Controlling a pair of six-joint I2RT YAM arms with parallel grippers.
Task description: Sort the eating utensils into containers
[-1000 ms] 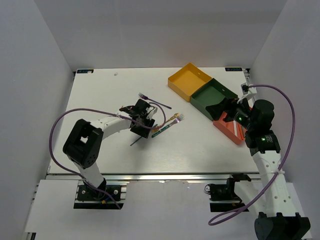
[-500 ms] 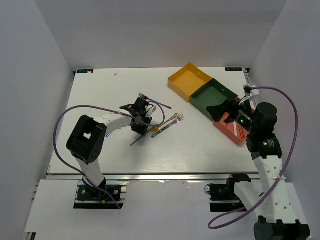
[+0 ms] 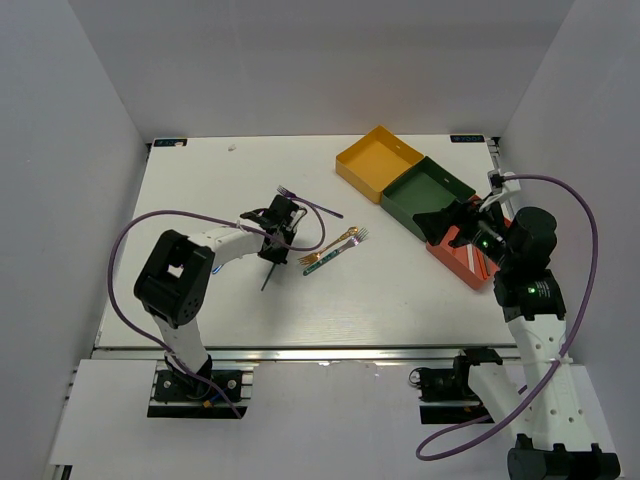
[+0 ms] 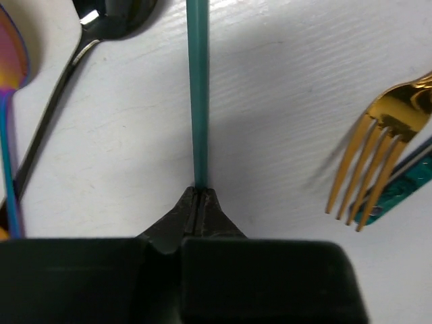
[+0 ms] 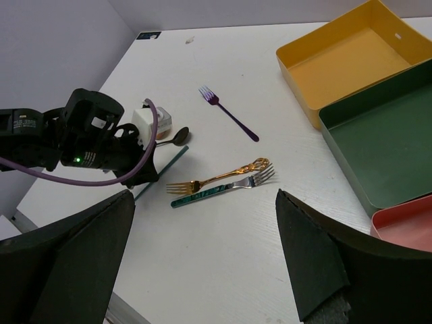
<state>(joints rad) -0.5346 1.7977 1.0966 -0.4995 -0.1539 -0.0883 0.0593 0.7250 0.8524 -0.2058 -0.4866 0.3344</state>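
White table [image 3: 200,180] is covered by the top view. The teal chopstick [image 3: 268,274] is seen running from the left gripper [image 3: 277,238] toward the near edge. The yellow tray [image 3: 352,160], green tray [image 3: 400,205] and red tray [image 3: 452,262] are grouped far right, well apart from it. The right gripper [image 3: 445,222] is hung over them, so the left arm is nearer the stick.

Left wrist: jaws are clenched on the chopstick's [image 4: 198,101] middle. Its long axis is lined up with the fingers and points straight away. The gold fork [image 4: 378,152] at right is left untouched.

Right wrist: right gripper [image 5: 202,202] is spread wide, nothing held. The chopstick [image 5: 162,172] is seen lying diagonal. Whether it is lifted cannot be told.
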